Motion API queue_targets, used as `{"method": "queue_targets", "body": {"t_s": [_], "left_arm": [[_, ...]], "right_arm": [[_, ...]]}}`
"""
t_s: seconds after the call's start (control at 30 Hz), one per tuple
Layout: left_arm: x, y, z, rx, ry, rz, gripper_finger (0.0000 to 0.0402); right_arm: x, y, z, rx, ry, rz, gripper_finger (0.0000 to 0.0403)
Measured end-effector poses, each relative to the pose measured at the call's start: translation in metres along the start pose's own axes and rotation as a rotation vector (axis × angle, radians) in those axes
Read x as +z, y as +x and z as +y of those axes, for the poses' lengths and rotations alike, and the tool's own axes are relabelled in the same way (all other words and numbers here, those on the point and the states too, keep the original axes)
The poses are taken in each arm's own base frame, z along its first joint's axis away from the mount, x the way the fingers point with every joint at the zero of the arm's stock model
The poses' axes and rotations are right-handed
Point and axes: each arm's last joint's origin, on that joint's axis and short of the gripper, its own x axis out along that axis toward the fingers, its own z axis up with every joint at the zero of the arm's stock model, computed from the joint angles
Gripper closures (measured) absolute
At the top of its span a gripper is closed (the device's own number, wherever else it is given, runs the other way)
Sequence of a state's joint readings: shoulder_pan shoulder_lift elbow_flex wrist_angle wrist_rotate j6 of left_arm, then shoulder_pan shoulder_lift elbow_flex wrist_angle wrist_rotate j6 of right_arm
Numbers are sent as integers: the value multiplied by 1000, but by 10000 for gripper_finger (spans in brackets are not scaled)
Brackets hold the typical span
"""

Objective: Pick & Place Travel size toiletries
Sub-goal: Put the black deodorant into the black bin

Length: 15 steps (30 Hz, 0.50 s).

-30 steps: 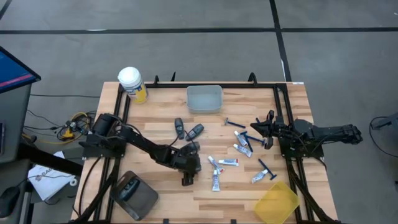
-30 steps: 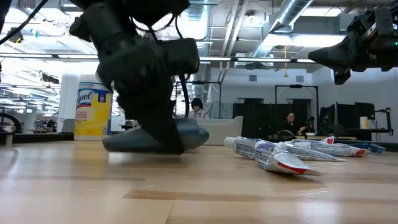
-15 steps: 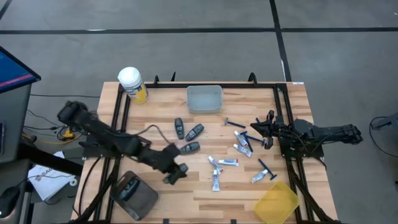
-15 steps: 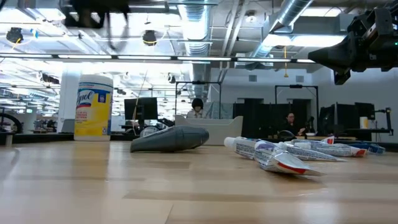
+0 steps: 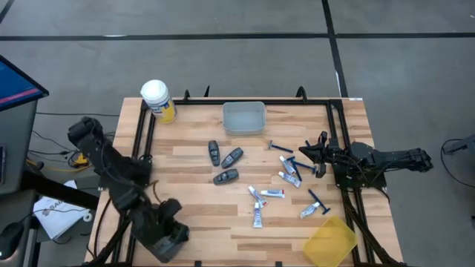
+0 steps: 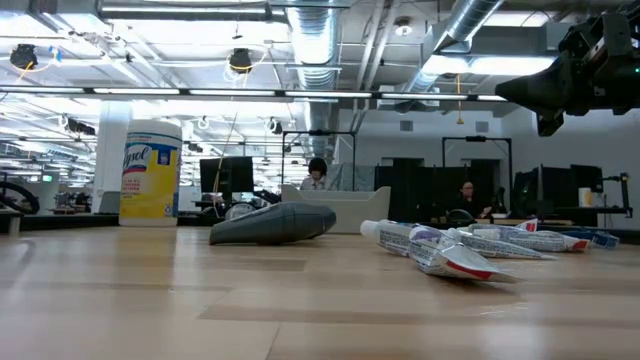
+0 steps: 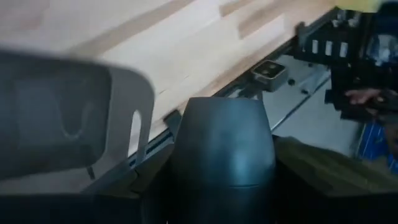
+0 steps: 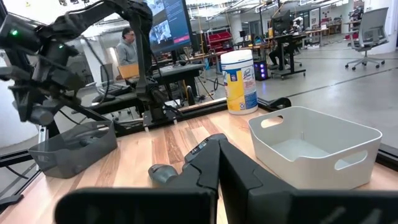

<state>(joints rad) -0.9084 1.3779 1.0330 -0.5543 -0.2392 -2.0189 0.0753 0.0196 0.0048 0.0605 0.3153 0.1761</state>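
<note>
Left claw (image 5: pixel 165 236) hidden over grey bin (image 5: pixel 177 239)

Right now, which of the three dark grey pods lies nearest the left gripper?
The lowest pod, lying alone below the other two pods. The left gripper is over the grey bin.

Mid-table is cluttered: three grey pods (image 5: pixel 225 165) left of centre, tubes and razors (image 5: pixel 286 185) scattered right of centre. Bare wood along the front edge between the grey bin (image 5: pixel 159 231) and yellow bin (image 5: pixel 331 241). White bin (image 5: pixel 244 117) and wipes canister (image 5: pixel 158 100) block the far edge.
</note>
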Motion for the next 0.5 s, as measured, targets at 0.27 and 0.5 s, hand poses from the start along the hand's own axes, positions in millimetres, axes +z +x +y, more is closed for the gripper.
{"method": "queue_targets", "body": {"t_s": [0.27, 0.5], "left_arm": [[-35, 36, 32, 252, -39, 91, 202], [-37, 51, 44, 354, -46, 54, 191]], "right_arm": [[0, 0, 0, 0, 0, 0, 403], [0, 0, 0, 0, 0, 0, 403]]}}
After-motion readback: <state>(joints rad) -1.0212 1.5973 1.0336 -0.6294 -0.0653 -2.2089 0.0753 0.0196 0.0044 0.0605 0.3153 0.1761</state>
